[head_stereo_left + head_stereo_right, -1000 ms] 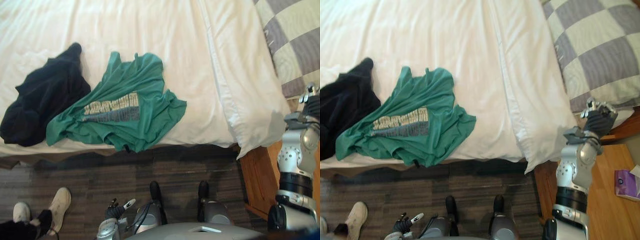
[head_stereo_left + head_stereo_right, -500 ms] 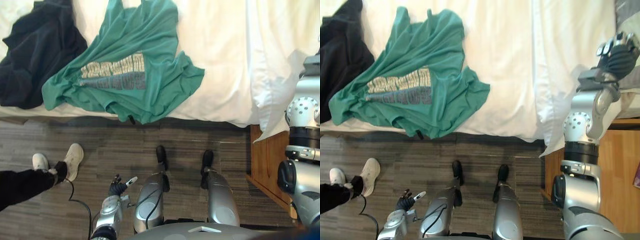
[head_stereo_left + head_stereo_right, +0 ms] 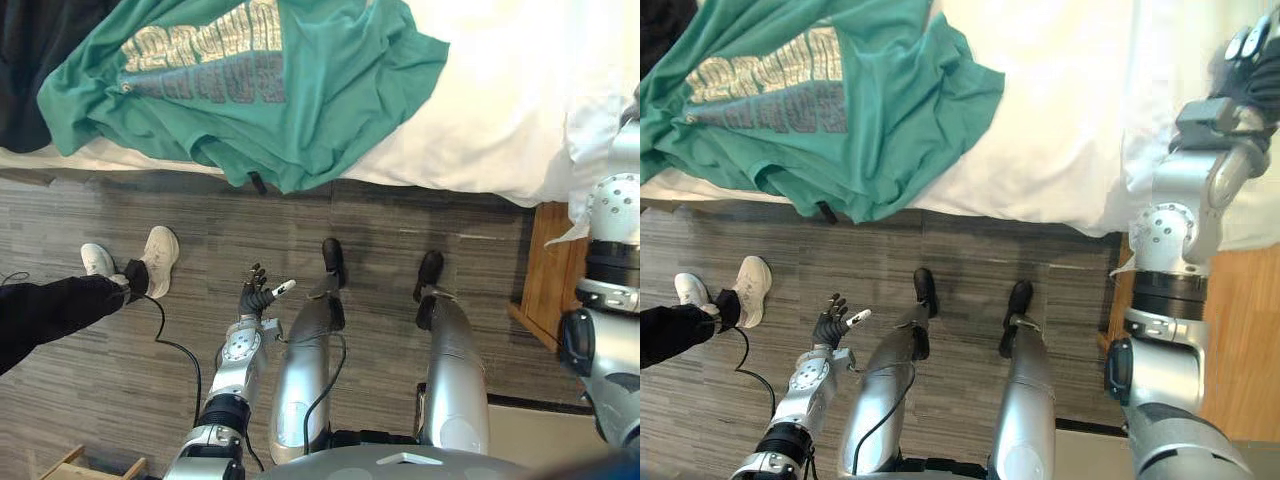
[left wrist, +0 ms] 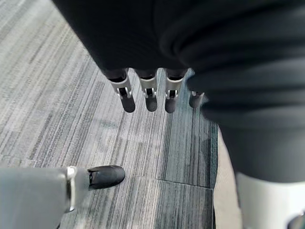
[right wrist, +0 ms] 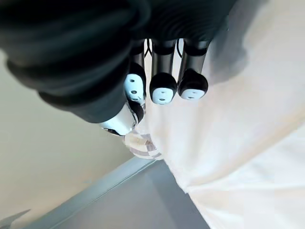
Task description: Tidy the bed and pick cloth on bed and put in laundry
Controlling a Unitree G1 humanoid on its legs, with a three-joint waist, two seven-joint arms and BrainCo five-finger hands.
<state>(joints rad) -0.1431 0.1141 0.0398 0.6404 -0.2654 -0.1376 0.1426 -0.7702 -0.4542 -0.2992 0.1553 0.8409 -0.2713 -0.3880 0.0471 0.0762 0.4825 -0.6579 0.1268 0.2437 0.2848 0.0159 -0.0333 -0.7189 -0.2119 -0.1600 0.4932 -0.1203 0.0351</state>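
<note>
Two cloths on the bed (image 3: 500, 110): a black garment (image 3: 22, 70) at far left, and a green T-shirt (image 3: 300, 90) beside it with its hem hanging over the near edge. Neither is held. Person's leg (image 3: 50, 310) is on the floor (image 3: 400, 215) at left. Left hand (image 3: 256, 298) is low over the floor, fingers spread, empty. Right hand (image 3: 1252, 70) is at the white bedding's edge, fingers curled in, nothing in them; contact unclear.

Our two head eyes look straight down, sharing the bed (image 3: 480, 130) edge and floor (image 3: 100, 400); our left wrist camera faces the floor up close, the right one white bedding (image 5: 248, 119).
</note>
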